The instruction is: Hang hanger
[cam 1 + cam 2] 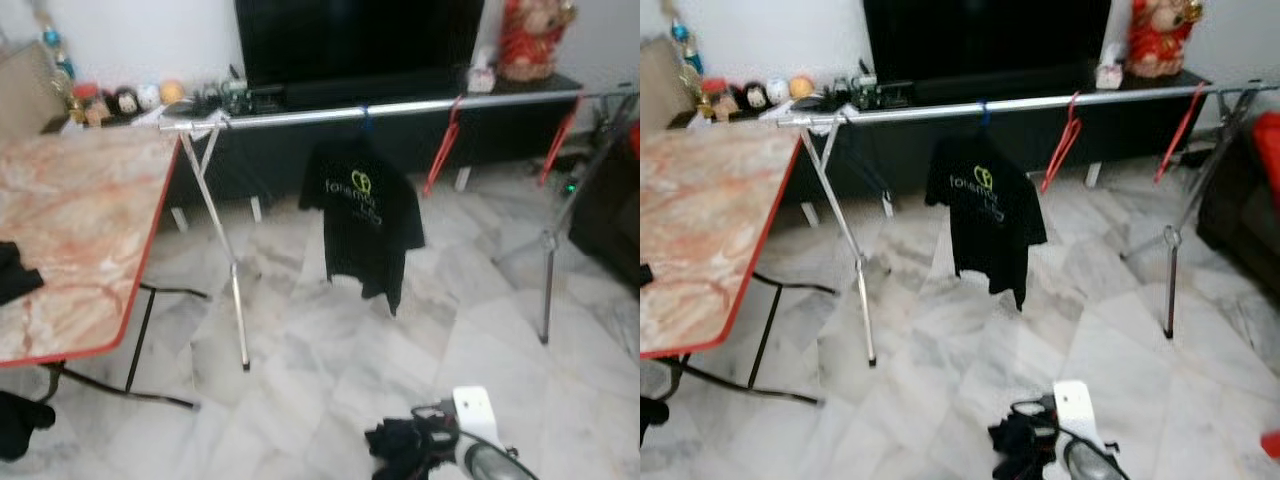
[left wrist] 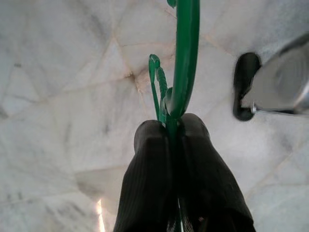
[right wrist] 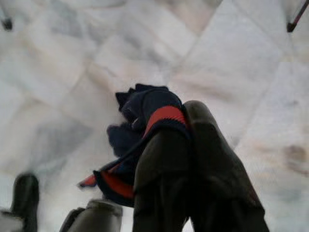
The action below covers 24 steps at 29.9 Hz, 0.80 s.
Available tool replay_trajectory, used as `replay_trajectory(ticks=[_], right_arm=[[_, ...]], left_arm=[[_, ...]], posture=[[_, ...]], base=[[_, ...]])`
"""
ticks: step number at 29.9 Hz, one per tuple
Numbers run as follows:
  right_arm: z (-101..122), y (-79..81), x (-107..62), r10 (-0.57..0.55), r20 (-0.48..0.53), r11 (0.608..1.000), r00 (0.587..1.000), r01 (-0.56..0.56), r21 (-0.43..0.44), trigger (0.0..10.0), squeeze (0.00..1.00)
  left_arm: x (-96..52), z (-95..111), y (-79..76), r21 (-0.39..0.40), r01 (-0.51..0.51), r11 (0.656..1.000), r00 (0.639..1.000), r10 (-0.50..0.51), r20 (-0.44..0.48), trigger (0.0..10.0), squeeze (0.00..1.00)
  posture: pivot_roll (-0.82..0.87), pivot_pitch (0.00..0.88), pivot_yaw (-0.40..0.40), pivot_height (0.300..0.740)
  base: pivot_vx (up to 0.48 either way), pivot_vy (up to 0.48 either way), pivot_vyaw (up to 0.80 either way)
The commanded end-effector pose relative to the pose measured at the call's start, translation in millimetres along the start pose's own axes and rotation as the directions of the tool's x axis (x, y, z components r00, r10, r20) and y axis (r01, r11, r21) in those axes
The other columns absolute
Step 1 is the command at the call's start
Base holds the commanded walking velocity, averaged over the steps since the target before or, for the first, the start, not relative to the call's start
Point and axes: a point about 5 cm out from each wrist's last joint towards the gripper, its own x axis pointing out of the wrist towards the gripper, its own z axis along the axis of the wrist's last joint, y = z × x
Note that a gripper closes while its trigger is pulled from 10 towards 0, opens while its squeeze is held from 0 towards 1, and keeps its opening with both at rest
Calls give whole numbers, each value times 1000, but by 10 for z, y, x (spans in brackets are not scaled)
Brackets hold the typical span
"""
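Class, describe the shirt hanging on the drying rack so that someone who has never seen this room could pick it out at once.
Find the long silver rail of the drying rack that runs in front of the dark TV cabinet. Near the middle of the rail hangs a black T-shirt with a yellow-green logo on its chest. Its neighbours to the right are two bare red hangers, so it is the sole garment on the rail.

1. The left end effector [image 2: 175, 126] had its two long black fingers [image 2: 149, 169] pressed together on a thin green plastic hanger [image 2: 186, 58].
2. The hanger's curved green rod rose from between the fingertips, with a smaller green loop just beside it.
3. Below lay a pale marble tiled floor [image 2: 63, 77].
4. A silver metal tube with a black foot [image 2: 244, 87] stood on the floor nearby.
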Motion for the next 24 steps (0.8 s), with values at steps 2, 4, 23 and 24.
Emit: replay_trajectory(ticks=[2, 4, 23, 24], right_arm=[[67, 32, 14, 10, 25, 1000, 1000, -10, 2, 10000, 0], [68, 32, 14, 10, 25, 1000, 1000, -10, 2, 10000, 0], [78, 31, 15, 13, 29, 1000, 1000, -13, -2, 10000, 0], [79, 31, 15, 13, 29, 1000, 999, -13, -2, 10000, 0]], left_arm=[[-14, -81, 36, -15, -12, 1000, 999, 12, -32, 10000, 0], [-14, -81, 37, -15, -12, 1000, 999, 12, -33, 10000, 0], [-12, -76, 36, -19, -14, 1000, 999, 14, -32, 10000, 0], [-12, -76, 36, -19, -14, 1000, 999, 14, -32, 10000, 0]], posture=[[-38, 0, 10, 740], [-38, 0, 10, 740], [-39, 0, 7, 740], [-39, 0, 7, 740]], base=[[-300, 0, 0], [-300, 0, 0], [-302, 0, 0], [-304, 0, 0]])
